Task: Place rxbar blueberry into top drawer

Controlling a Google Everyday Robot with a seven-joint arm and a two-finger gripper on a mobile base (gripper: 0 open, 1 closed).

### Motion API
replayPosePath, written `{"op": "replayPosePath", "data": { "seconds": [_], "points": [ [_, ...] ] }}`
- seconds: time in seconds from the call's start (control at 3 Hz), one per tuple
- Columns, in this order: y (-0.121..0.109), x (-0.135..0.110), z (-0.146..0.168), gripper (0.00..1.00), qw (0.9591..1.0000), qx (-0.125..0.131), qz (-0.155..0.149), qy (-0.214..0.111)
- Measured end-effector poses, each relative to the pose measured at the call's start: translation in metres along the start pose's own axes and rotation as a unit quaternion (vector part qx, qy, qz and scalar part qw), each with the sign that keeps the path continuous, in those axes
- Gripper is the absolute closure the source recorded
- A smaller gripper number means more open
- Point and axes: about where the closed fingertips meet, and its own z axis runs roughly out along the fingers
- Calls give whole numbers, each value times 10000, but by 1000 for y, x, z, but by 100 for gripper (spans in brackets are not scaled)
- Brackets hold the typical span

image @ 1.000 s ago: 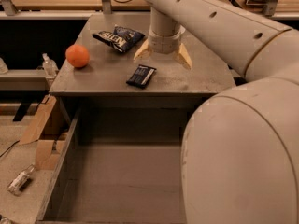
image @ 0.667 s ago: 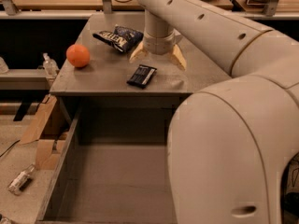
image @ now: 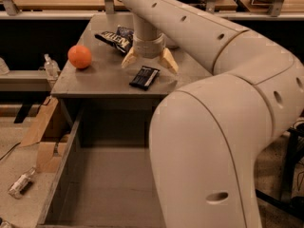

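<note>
Single camera view, mounted high behind the arm (image: 213,141) and tilted down and forward. The arm's near links fill the right foreground at close range; the open top drawer (image: 59,175) lies below; the cabinet top (image: 90,80) lies beyond, where the gripper (image: 149,64) hangs, fingers spread, just above the rxbar blueberry (image: 144,77).

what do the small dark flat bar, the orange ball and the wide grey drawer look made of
Small dark flat bar: glossy film wrapper, going by its sheen. Orange ball: smooth, matte; fruit or plastic, cannot tell. Wide grey drawer: flat matte panels, perhaps painted metal or laminate. The open gripper hangs just above the bar.
</note>
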Motion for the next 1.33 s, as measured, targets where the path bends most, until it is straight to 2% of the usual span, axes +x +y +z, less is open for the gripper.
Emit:
{"op": "replayPosePath", "data": {
  "seconds": [0.33, 0.67, 1.0, 1.33],
  "points": [
    [9, 9, -4, 0, 9999, 92, -68, 85],
    [9, 26, 3, 17, 9996, 96, -42, 268],
    [7, 39, 13, 40, 9990, -8, -25, 439],
    [7, 38, 5, 62, 9990, -8, -25, 439]
  ]
}}
